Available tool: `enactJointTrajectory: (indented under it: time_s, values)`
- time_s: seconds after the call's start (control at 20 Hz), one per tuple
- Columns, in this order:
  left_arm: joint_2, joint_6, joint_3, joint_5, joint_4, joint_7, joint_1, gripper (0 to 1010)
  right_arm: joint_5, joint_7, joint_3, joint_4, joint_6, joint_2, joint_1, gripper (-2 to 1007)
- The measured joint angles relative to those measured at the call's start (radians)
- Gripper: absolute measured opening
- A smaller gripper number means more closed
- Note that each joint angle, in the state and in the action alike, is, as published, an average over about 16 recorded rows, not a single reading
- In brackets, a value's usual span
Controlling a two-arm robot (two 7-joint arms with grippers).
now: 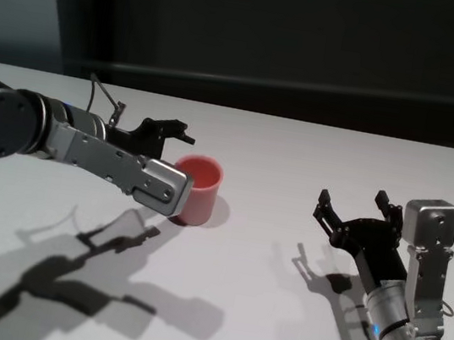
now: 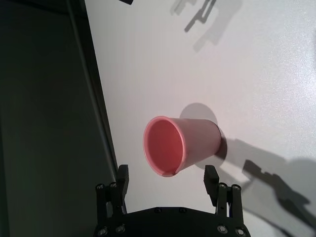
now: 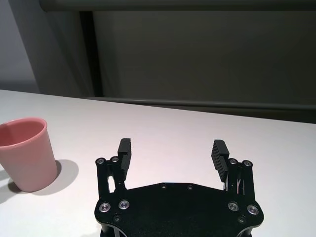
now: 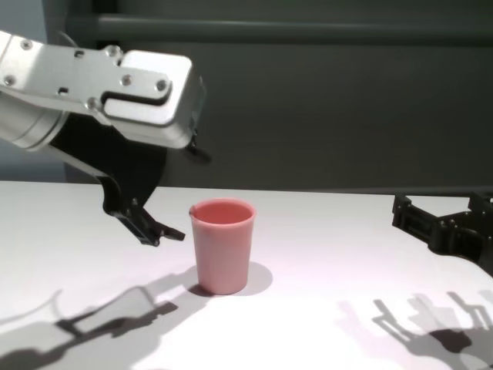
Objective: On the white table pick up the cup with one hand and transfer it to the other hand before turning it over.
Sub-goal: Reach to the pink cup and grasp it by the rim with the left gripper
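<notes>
Pink cup seen upright, mouth up, on white table, toward robot's left of centre. Left gripper held just beside cup at its left, jaws spread wide, nothing gripped; fingers apart from cup wall, cup not enclosed. Right gripper positioned low over table, well apart from cup on right side, jaws likewise spread, nothing held. Arm shadows cast on tabletop
</notes>
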Motion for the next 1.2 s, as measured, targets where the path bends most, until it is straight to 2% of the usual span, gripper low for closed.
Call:
enactJointTrajectory:
  time_s: [0.2, 0.55, 0.85, 1.2]
  values:
    - [-0.016, -0.020, 0.056, 0.050, 0.027, -0.027, -0.044, 1001, 0.000, 0.000, 0.000, 0.000, 0.000, 0.000, 0.000, 1002]
    - [-0.044, -0.053, 0.127, 0.106, 0.082, -0.061, -0.103, 1001, 0.000, 0.000, 0.000, 0.000, 0.000, 0.000, 0.000, 1002]
    - [-0.066, -0.077, 0.175, 0.140, 0.126, -0.088, -0.148, 1001, 0.000, 0.000, 0.000, 0.000, 0.000, 0.000, 0.000, 1002]
    - [-0.091, -0.097, 0.220, 0.160, 0.170, -0.118, -0.192, 1001, 0.000, 0.000, 0.000, 0.000, 0.000, 0.000, 0.000, 1002]
